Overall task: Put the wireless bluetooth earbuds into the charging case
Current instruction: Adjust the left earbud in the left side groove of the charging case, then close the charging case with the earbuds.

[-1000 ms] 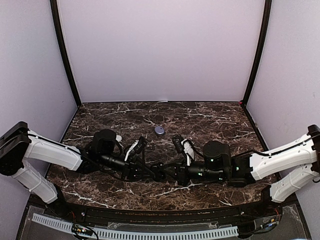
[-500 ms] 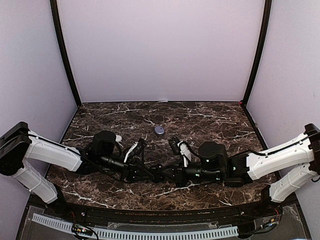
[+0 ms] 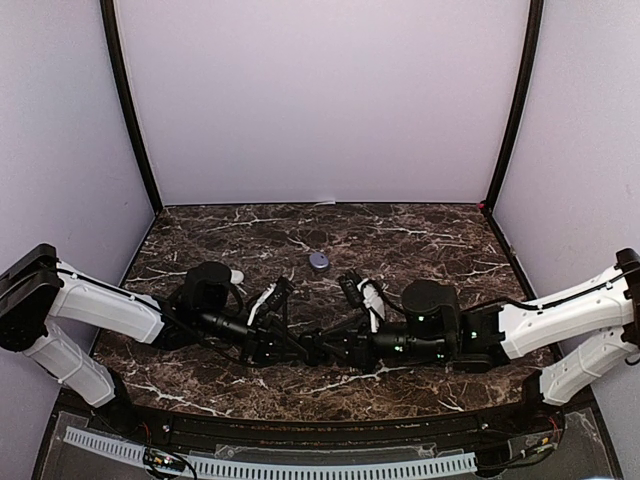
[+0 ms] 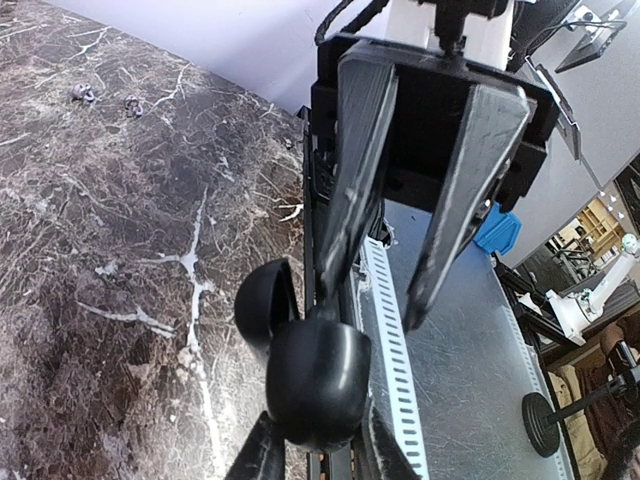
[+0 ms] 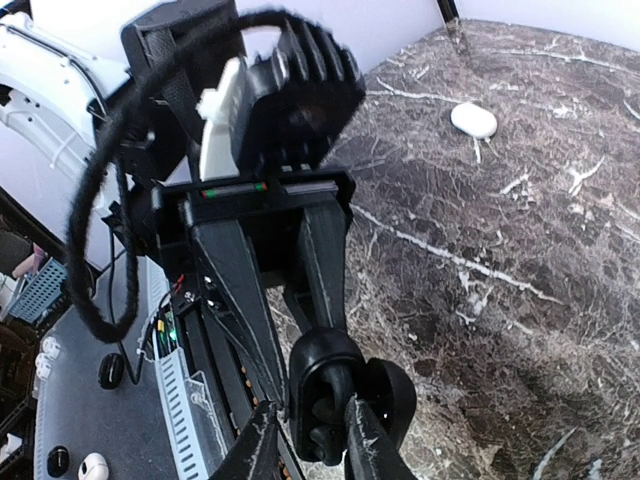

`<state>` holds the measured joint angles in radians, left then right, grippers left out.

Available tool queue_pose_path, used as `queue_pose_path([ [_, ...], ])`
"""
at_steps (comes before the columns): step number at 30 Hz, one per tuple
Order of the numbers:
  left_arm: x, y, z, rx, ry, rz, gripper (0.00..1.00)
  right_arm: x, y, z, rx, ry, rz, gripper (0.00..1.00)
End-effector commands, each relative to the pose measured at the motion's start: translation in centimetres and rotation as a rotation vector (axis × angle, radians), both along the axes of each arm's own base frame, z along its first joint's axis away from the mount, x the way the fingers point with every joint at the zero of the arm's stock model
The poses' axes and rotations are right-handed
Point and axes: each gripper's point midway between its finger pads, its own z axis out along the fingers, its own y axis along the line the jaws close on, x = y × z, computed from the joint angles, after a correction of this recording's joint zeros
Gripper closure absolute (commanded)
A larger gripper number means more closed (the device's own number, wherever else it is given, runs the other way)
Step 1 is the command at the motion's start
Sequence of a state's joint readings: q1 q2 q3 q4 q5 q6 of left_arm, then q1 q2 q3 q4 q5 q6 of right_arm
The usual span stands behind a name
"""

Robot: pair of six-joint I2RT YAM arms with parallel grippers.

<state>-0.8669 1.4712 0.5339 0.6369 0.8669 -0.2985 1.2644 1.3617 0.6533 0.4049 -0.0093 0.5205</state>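
My left gripper (image 4: 322, 455) is shut on a black charging case (image 4: 315, 385) and holds it up with the lid (image 4: 262, 300) open. My right gripper (image 5: 312, 440) meets it nose to nose, jaws a little open. One of its fingers (image 4: 352, 190) reaches down between lid and base, and the other hangs free beside the case. In the right wrist view, dark rounded shapes, possibly black earbuds (image 5: 326, 412), lie in the case's (image 5: 335, 395) hollow. Two tiny earbuds (image 4: 83, 93) lie far off on the marble. From above, both grippers (image 3: 325, 346) meet near the front middle.
A purple case (image 3: 319, 261) sits on the marble table (image 3: 430, 240) behind the arms. A white case (image 5: 473, 119) lies left of it by the left arm's elbow. A metal shelf with a white slotted strip (image 4: 395, 350) runs along the near edge.
The right arm edged slightly left, then back. Its jaws, shut before, have parted a little at the case. The left gripper keeps holding the case still.
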Motion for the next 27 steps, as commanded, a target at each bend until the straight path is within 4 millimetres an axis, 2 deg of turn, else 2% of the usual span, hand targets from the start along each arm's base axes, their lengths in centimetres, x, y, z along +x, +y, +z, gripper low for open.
queue_pose_path([
  [1, -0.6, 0.2, 1.5, -0.056, -0.059, -0.026, 0.93, 0.2, -0.7, 2.8, 0.065, -0.044, -0.012, 0.76],
  [7, -0.6, 0.2, 1.5, -0.058, -0.059, -0.022, 0.93, 1.3, -2.7, 2.7, 0.068, -0.038, -0.054, 0.75],
  [11, -0.7, 0.3, 1.7, -0.062, -0.057, -0.025, 0.93, 2.6, -4.6, 1.9, 0.056, -0.024, -0.109, 0.76],
  [18, -1.1, 0.3, 2.4, -0.092, -0.057, -0.052, 0.93, 4.7, -7.0, -2.2, 0.014, 0.053, -0.161, 0.77],
  [22, -1.4, 0.3, 2.9, -0.115, -0.058, -0.071, 0.93, 4.8, -6.7, -3.8, 0.025, 0.097, -0.129, 0.79],
  [27, -1.7, 0.3, 3.2, -0.129, -0.061, -0.084, 0.93, 3.9, -4.7, -5.1, 0.035, 0.137, -0.023, 0.83],
])
